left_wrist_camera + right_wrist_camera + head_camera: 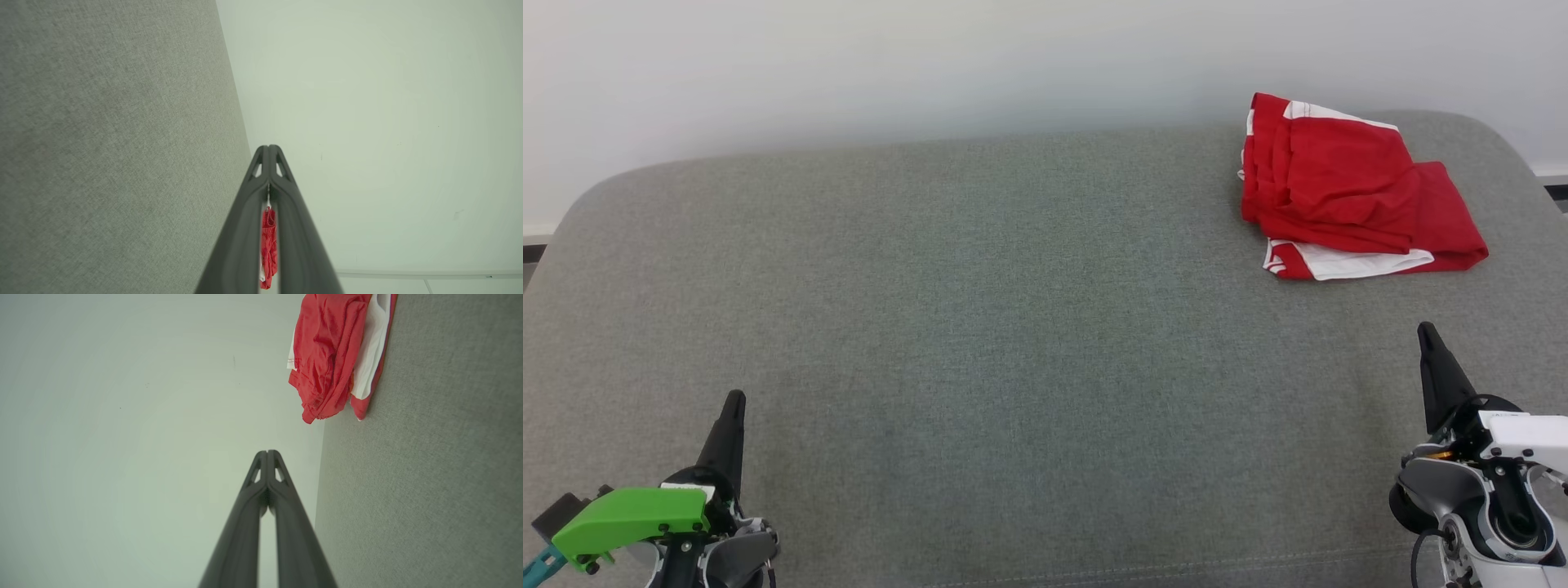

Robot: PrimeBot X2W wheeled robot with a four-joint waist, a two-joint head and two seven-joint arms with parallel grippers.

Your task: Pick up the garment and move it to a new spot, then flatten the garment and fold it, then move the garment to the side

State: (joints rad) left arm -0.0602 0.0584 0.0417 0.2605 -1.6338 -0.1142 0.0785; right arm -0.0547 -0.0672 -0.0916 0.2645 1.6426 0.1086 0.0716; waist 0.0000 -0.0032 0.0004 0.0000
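Observation:
The garment (1347, 192) is red with white panels and lies folded in a compact stack at the far right of the grey cushioned surface (980, 343). In the right wrist view the garment (335, 355) lies ahead of the fingertips, apart from them. A sliver of the garment (268, 245) shows through the gap low between the left fingers. My left gripper (734, 400) is shut and empty at the lower left, far from the garment. My right gripper (1426, 331) is shut and empty at the lower right, a short way in front of the garment.
A pale wall (931, 65) runs behind the cushion's far edge. The cushion's rounded corners fall away at far left and far right. A seam runs along its near edge (1176, 563).

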